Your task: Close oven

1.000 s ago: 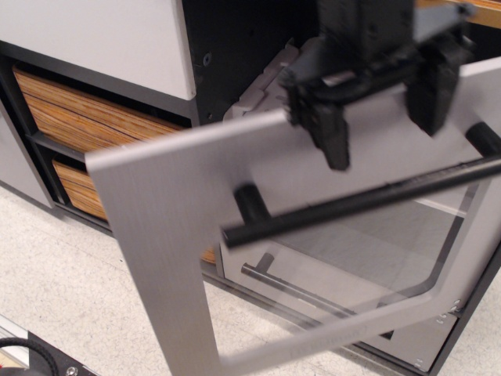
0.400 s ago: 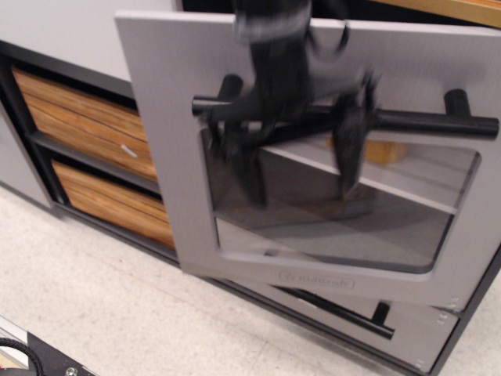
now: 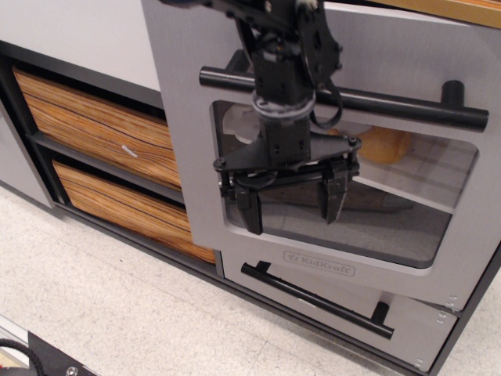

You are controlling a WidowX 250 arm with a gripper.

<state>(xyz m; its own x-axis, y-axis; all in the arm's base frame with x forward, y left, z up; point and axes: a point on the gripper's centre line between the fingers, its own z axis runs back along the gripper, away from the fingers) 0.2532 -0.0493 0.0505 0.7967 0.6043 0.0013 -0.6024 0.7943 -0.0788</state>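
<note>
The oven [image 3: 329, 157] stands right of two stacked drawers [image 3: 109, 157], one above the other. Its door is still slightly ajar, with the handle [image 3: 391, 106] running across above the window [image 3: 391, 204]. The pincer [image 3: 291, 211] hangs before the window, below the handle, fingers pointing down and spread apart. A small drawer [image 3: 329, 301] sits directly under the door. The floor [image 3: 94, 305] lies in front of everything.

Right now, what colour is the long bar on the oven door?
Black, on the silver-grey oven door; bar shows in the observation.image view.
</note>
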